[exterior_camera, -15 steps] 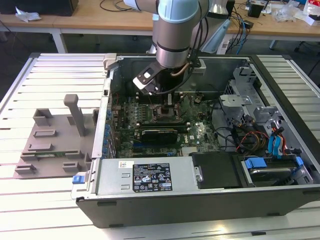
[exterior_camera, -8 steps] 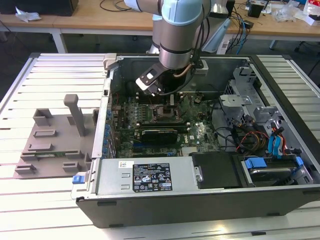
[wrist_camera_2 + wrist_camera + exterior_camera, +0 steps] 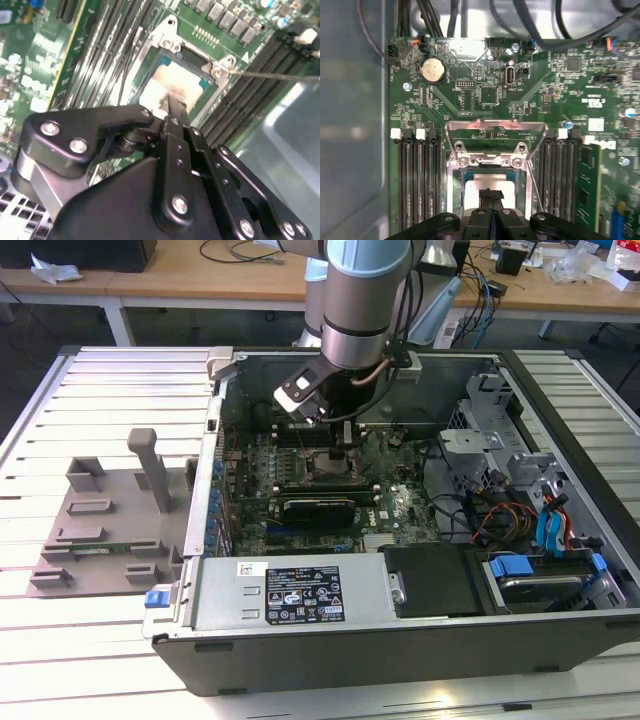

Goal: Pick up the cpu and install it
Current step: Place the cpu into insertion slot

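On the exterior view's left, a grey plastic fixture [image 3: 110, 520] with raised blocks lies on the pale, slatted metal desk [image 3: 60, 410]. Beside it stands the open computer case [image 3: 300, 640], its near right corner cut off by the frame edge. A wooden desk [image 3: 200, 275] strewn with cables runs behind. Inside the case, the arm hides a small part of the green motherboard [image 3: 400, 505], and the hand [image 3: 347, 445] reaches down into it above a long black expansion card [image 3: 318, 505]. In both wrist views the black fingers are pressed together, tips over the cpu [image 3: 167, 80] [image 3: 475, 187], which lies flat in its socket, pale and silvery, partly covered by the hand [image 3: 172, 105] [image 3: 491, 194]. I cannot tell whether they touch. The bright metal socket frame [image 3: 495, 127] is raised. Drive bays [image 3: 540, 570] fill the right.
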Tool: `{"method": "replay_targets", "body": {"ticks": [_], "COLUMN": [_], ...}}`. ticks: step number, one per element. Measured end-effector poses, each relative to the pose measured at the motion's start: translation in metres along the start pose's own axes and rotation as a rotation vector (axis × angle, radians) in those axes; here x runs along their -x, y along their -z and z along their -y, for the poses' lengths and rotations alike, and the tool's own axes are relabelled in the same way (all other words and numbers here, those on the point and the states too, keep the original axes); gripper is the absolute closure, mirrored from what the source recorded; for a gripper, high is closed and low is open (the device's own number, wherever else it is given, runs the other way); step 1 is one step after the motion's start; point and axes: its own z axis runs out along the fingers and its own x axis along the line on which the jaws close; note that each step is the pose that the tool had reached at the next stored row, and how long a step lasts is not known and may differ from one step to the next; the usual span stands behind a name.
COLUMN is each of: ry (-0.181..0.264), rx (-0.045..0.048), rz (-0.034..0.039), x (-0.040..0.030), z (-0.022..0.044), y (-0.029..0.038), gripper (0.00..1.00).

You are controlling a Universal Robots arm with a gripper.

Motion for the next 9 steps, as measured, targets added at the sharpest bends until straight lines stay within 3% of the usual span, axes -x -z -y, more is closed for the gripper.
{"method": "replay_targets", "body": {"ticks": [3,9], "ry": [0.000,0.000], "rx": [0.0000,0.0001], "rz": [0.0004,0.0004], "x": [-0.0001,-0.0001], "z": [0.0001,0.0002], "y": [0.0076,0.0108], "gripper": [0.89,0.89]}}
